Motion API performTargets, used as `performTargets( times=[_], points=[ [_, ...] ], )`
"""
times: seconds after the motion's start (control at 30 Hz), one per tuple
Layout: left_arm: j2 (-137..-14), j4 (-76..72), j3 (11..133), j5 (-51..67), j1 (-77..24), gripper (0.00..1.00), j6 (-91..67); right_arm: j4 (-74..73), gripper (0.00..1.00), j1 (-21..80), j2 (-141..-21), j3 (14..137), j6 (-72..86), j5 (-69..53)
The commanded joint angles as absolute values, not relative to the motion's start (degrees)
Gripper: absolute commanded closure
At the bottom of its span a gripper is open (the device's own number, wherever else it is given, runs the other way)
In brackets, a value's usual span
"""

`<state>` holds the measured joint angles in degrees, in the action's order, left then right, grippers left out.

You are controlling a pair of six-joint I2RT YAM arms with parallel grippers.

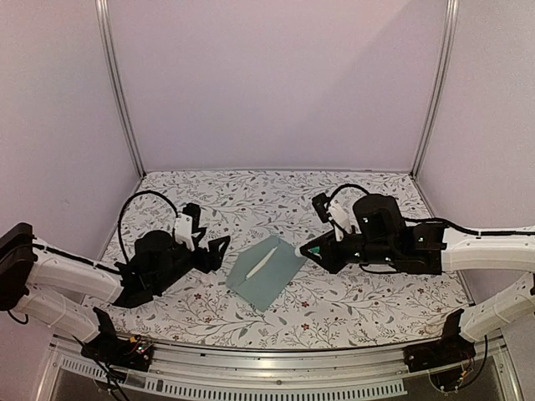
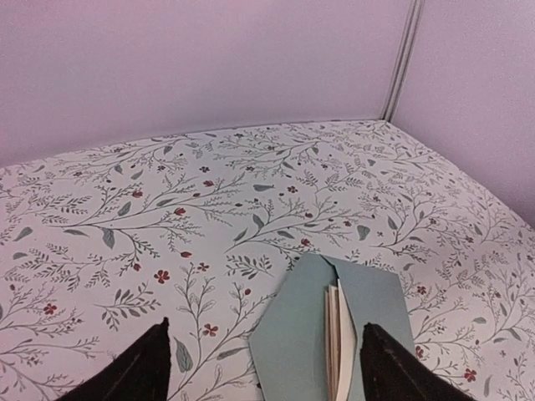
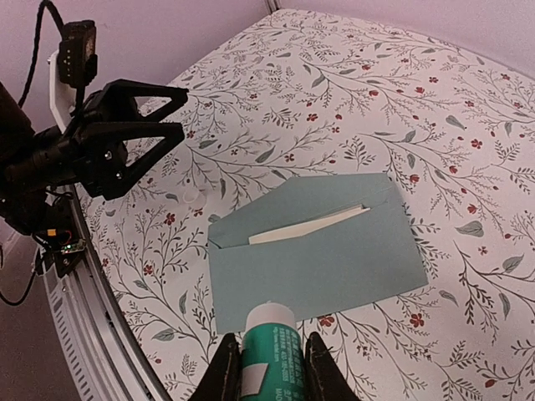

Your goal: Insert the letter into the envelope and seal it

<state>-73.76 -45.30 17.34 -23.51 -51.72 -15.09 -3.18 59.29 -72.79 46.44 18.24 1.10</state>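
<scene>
The right gripper (image 3: pixel 267 338) is clamped on a teal-and-white glue stick (image 3: pixel 267 359), whose white tip points at the near edge of the teal envelope (image 3: pixel 334 259). The envelope lies flat on the floral-print surface (image 3: pixel 376 83) between the 2 arms. A cream edge of the letter (image 3: pixel 309 225) shows at its mouth beside the open flap. Beyond it, the left gripper (image 3: pixel 171 111) hangs spread wide, holding nothing.
</scene>
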Motion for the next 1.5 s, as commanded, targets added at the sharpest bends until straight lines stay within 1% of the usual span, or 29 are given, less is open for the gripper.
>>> performTargets(
  times=[0.0, 0.03, 0.07, 0.1, 0.13, 0.27, 0.4, 0.5, 0.73, 0.9, 1.07, 1.37, 1.47],
  points=[
    [-76.00, -30.86, 23.98, -12.14, -49.84, 0.52, -16.72, -7.12, 1.00, 56.77, -75.59, 51.16, 15.87, -0.55],
    [-76.97, -29.22, 25.63, -10.46, -49.77, 0.66, -17.17, -8.29, 1.00, 56.66, -75.92, 51.80, 15.83, 1.38],
    [-77.86, -27.90, 27.02, -8.80, -49.78, 0.78, -17.55, -9.35, 1.00, 56.61, -76.33, 52.33, 15.67, 2.90],
    [-78.70, -26.31, 28.20, -7.18, -49.75, 0.87, -17.85, -10.27, 1.00, 56.53, -76.48, 52.83, 15.71, 4.05],
    [-79.55, -25.35, 29.39, -4.60, -49.75, 0.92, -18.12, -11.23, 1.00, 56.44, -76.54, 53.10, 15.79, 5.07],
    [-83.92, -21.14, 33.41, 1.84, -49.75, 1.00, -18.55, -13.94, 1.00, 56.14, -76.60, 53.35, 15.95, 8.71],
    [-88.01, -20.52, 35.81, 7.68, -49.75, 1.00, -18.60, -15.49, 1.00, 55.83, -75.85, 53.27, 16.33, 9.86],
    [-91.36, -19.13, 37.62, 10.00, -49.75, 1.00, -18.65, -16.15, 1.00, 55.81, -75.38, 53.41, 16.76, 10.24],
    [-94.32, -15.31, 38.98, 10.34, -49.68, 1.00, -19.10, -16.70, 1.00, 55.81, -76.93, 55.30, 16.89, 9.10],
    [-95.51, -14.23, 38.76, 9.82, -49.36, 1.00, -18.54, -16.61, 1.00, 55.82, -81.22, 58.99, 15.21, 5.38],
    [-96.14, -15.19, 38.69, 11.46, -49.33, 1.00, -18.51, -16.45, 1.00, 55.55, -85.23, 61.65, 13.71, 4.36],
    [-99.92, -16.19, 39.82, 11.09, -48.55, 1.00, -18.80, -14.93, 1.00, 54.67, -91.15, 64.93, 12.35, 0.62],
    [-100.22, -15.53, 39.74, 9.53, -48.22, 1.00, -18.98, -14.21, 1.00, 54.68, -93.96, 66.63, 12.33, -2.86]
  ],
)
